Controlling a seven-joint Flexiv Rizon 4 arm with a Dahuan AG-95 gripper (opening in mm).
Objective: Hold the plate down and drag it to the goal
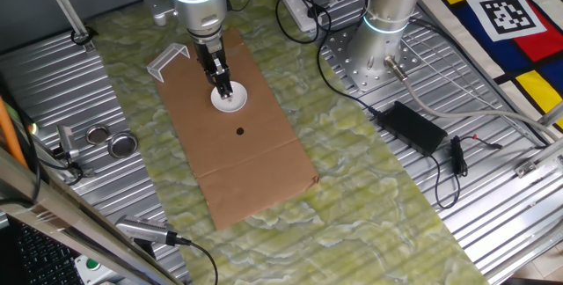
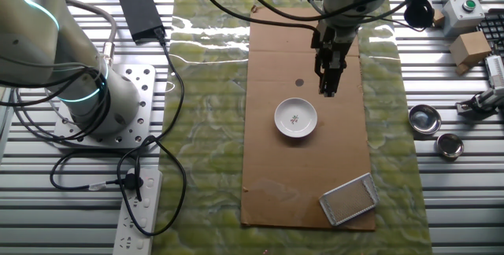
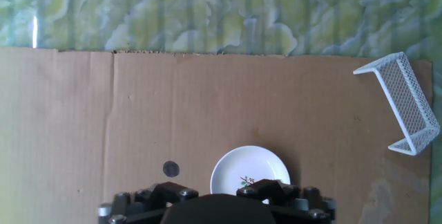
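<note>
The plate [image 1: 230, 100] is a small white round dish with a tiny flower print. It lies on the brown cardboard sheet [image 1: 255, 157]. It also shows in the other fixed view [image 2: 296, 118] and low in the hand view [image 3: 247, 171]. My gripper [image 1: 225, 88] points straight down, its fingers together and empty, and seems to hover just over the plate's edge. In the other fixed view the gripper [image 2: 327, 90] looks clear of the plate. The goal [image 1: 169, 61], a whitish mesh corner frame, stands at the sheet's corner, apart from the plate; it also shows in the other fixed view [image 2: 350, 198] and the hand view [image 3: 407, 112].
A small black dot [image 1: 240, 130] marks the cardboard near the plate. Two round metal lids [image 1: 110, 139] lie on the ribbed metal table beside the green mat. A second arm's base [image 1: 374, 52], a black power brick [image 1: 413, 125] and cables stand off the mat.
</note>
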